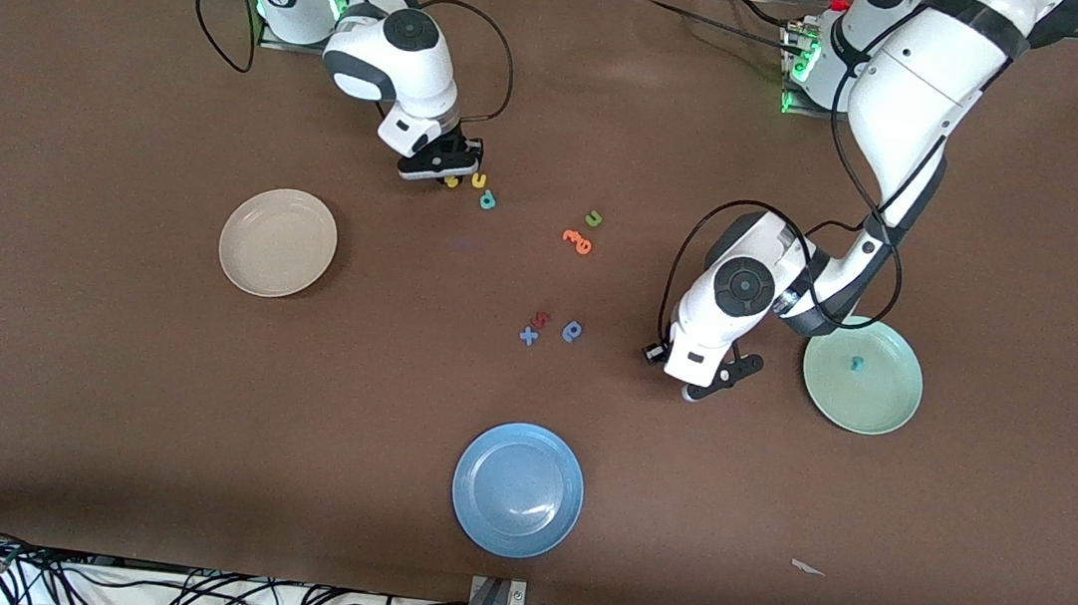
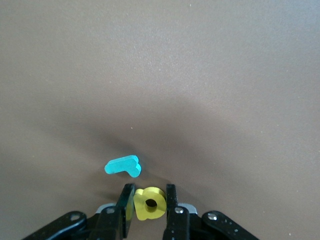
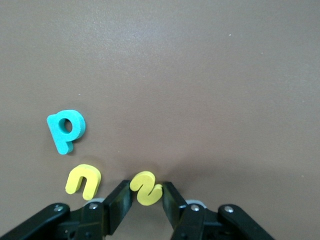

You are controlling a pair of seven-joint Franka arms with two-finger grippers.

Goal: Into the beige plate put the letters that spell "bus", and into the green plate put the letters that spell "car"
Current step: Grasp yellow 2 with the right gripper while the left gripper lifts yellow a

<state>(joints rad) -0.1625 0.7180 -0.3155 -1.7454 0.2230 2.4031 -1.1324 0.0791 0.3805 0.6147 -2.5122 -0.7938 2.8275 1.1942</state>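
You have three plates on the table (image 1: 88,395), and I'll place everything from the blue plate (image 1: 517,490) nearest the front camera. The beige plate (image 1: 278,242) lies farther from the camera than the blue plate, toward the right arm's end, with nothing in it. Farther again on that side, the right gripper (image 1: 450,173) is down at the table with its jaws part open around one yellow s (image 3: 146,188). Just beside it lie one yellow u (image 3: 83,180) and one teal b (image 3: 66,130). Straight up from the blue plate you see two blue letters (image 1: 573,330), one reading x, and one red letter (image 1: 542,319); farther still are what look like two orange letters (image 1: 577,241) touching, and one green u (image 1: 594,218). Toward the left arm's end, the left gripper (image 2: 150,196) sits low, its jaws grasping one yellow a (image 2: 151,205), and one teal r (image 2: 123,166) lies just beside it. The green plate (image 1: 878,413) holds one teal letter (image 1: 857,363), too small to read.
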